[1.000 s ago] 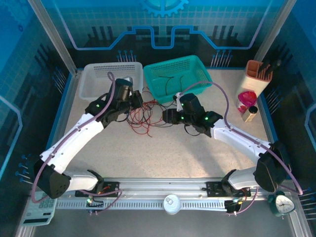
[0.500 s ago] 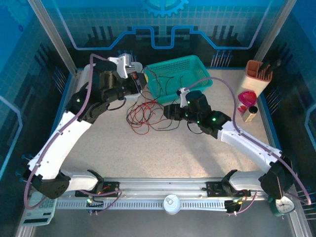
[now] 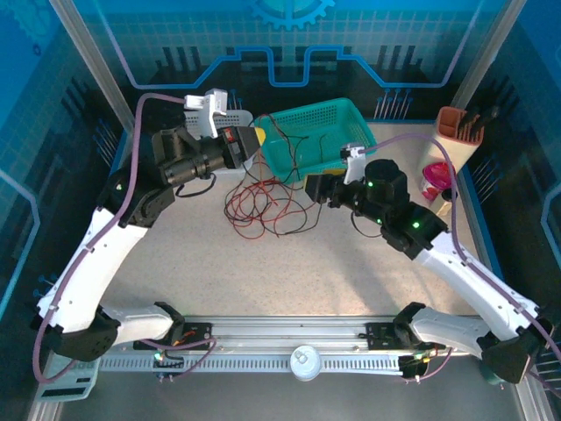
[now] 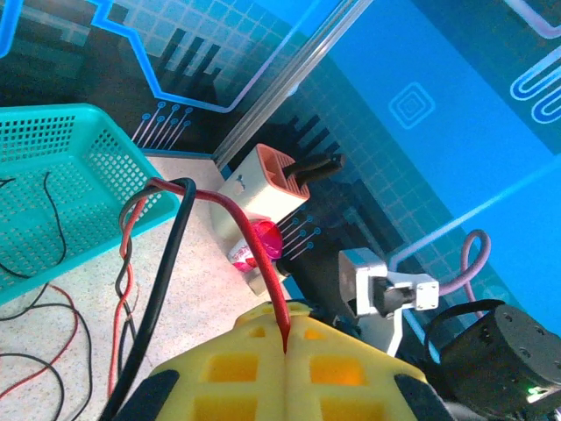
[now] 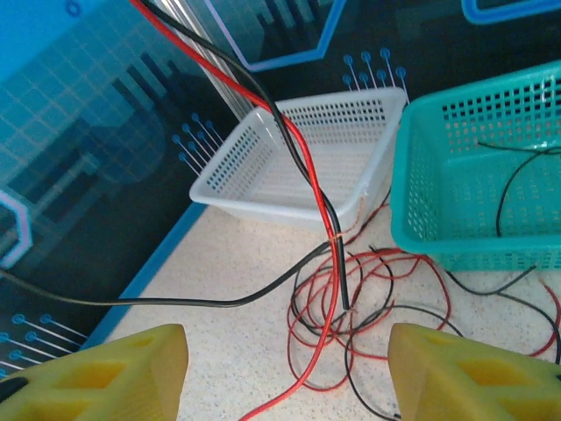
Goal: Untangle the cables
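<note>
Speckled beige table [image 3: 289,281] inside blue patterned walls [image 3: 394,35], cables [image 3: 263,206] tangled mid-surface

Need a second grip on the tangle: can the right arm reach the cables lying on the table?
Probably yes: the right pincer is open and faces the cables on the table; only strands held up by the left pincer hang before it.
</note>
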Controlling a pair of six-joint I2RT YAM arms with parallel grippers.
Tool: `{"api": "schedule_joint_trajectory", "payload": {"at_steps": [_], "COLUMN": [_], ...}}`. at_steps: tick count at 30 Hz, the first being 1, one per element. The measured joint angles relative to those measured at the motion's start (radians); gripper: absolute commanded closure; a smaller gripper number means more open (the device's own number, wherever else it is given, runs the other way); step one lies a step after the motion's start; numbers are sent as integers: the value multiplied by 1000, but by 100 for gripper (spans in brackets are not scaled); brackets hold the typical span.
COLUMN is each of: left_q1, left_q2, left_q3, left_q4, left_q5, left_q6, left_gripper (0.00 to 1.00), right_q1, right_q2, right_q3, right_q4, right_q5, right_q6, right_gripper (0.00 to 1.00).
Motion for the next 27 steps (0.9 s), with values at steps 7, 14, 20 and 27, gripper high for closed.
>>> {"api": "schedule_joint_trajectory", "payload": {"at_steps": [7, 14, 20, 27], "left_q1": [-5, -5, -8, -10], "left_q2": [-5, -5, -16, -39], "left_q3": [-16, -51, -71, -92], "left_q4": [18, 41, 54, 99], "left_q5": [5, 0, -10, -10], "left_q6": [-1, -4, -7, -13], "left_gripper": [100, 100, 100, 100], "right_q1": [-1, 18, 26, 23], "right_q2": [-28, -40, -75, -22], "right_q3": [20, 10, -62, -106], "right_q4": [15, 50, 63, 119], "right_q5": [-91, -166, -160, -181], "right_q6": [-11, -15, -5, 92], "right_gripper": [36, 35, 35, 34]}}
